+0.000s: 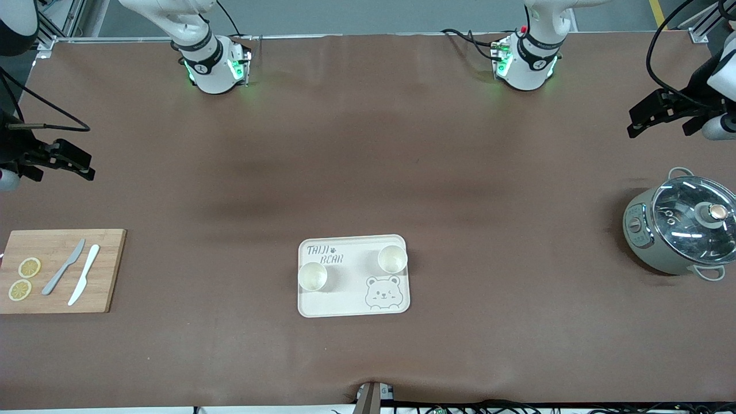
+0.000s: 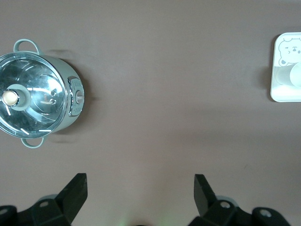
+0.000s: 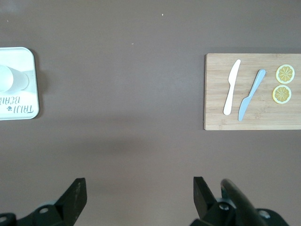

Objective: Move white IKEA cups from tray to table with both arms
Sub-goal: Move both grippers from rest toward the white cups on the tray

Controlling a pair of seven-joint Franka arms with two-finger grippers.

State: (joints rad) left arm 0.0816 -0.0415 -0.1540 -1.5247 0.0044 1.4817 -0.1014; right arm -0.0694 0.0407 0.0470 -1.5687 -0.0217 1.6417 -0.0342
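Note:
Two white IKEA cups stand upright on the cream bear-printed tray (image 1: pixel 351 287) in the middle of the table. One cup (image 1: pixel 312 276) is toward the right arm's end, the other cup (image 1: pixel 393 259) toward the left arm's end. My left gripper (image 1: pixel 650 115) is open and empty over bare table at the left arm's end; its wrist view (image 2: pixel 140 186) shows the tray's edge (image 2: pixel 282 92) and part of a cup (image 2: pixel 296 73). My right gripper (image 1: pixel 77 161) is open and empty over bare table at the right arm's end; its wrist view (image 3: pixel 138 188) shows the tray (image 3: pixel 19 106) and a cup (image 3: pixel 9 77).
A lidded steel pot (image 1: pixel 684 233) stands at the left arm's end, also in the left wrist view (image 2: pixel 37 96). A wooden cutting board (image 1: pixel 109 270) with two knives and two lemon slices lies at the right arm's end, also in the right wrist view (image 3: pixel 216 94).

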